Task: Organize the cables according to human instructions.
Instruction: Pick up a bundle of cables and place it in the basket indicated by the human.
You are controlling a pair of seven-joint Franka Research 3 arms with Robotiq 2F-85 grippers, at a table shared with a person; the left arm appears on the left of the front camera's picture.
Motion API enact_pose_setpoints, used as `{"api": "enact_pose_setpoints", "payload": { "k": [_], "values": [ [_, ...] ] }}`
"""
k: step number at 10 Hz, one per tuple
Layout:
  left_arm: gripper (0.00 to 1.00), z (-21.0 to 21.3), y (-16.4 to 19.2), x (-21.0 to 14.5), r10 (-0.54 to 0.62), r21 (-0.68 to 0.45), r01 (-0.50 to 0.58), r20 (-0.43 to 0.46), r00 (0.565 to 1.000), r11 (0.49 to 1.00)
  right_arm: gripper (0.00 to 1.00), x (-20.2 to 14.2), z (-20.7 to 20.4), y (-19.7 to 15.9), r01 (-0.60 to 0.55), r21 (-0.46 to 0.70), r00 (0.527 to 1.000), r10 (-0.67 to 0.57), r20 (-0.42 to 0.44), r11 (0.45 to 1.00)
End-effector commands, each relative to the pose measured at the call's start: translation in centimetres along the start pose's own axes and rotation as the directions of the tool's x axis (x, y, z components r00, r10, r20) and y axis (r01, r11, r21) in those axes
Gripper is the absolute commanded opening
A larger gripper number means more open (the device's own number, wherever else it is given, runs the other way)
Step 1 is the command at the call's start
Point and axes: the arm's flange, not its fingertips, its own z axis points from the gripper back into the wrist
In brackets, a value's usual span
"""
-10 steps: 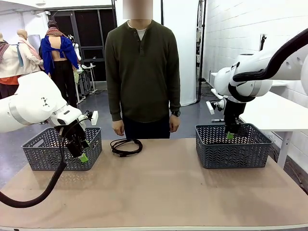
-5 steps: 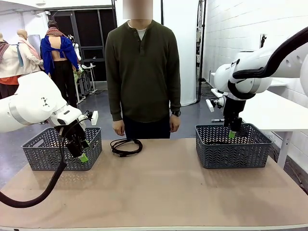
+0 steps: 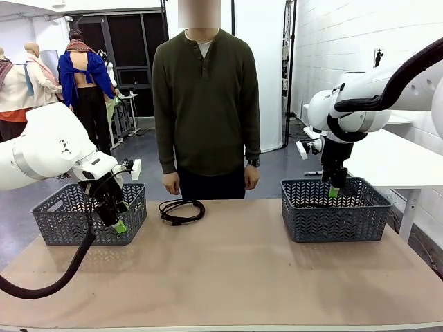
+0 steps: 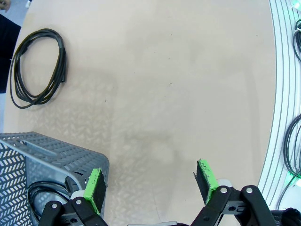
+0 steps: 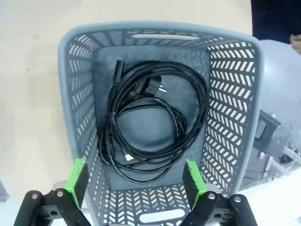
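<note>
Where the tan counter (image 3: 228, 277) nears its far edge, a thin black power cord (image 3: 181, 211) wound in a loose coil lies flat on open surface, between two baskets and clear of both. More black cord (image 5: 155, 136) lies coiled on the floor of the grey plastic lattice right basket (image 3: 332, 221), within its walls. A loop of cord (image 4: 40, 193) shows in the matching left basket (image 3: 52, 221). The right arm's fingers (image 5: 76, 181) hang spread and empty over the right basket. The left arm's fingers (image 4: 95, 187), also spread and empty, hover by the left basket's corner, bare counter ahead. A person (image 3: 205, 104) stands at the far edge.
</note>
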Motion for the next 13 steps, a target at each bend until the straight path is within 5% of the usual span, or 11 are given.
{"api": "enact_pose_setpoints", "payload": {
  "k": [1, 7, 13],
  "values": [
    [1.0, 0.3, 0.0, 0.1, 0.004, -0.009, -0.004, -0.004, 1.0, 1.0, 1.0, -0.1, 0.0, 0.0, 0.002, 0.0, 1.0, -0.002, 0.0, 1.0],
    [1.0, 0.3, 0.0, 0.1, 0.004, -0.009, -0.004, -0.004, 1.0, 1.0, 1.0, 6.4, 5.7, 5.7, 0.293, 0.055, 0.954, -0.296, 0.05, 0.955],
    [1.0, 0.3, 0.0, 0.1, 0.004, -0.009, -0.004, -0.004, 1.0, 1.0, 1.0, 10.2, 3.8, 15.3, 0.408, -0.056, 0.901, -0.392, 0.186, 0.911]
  ]
}}
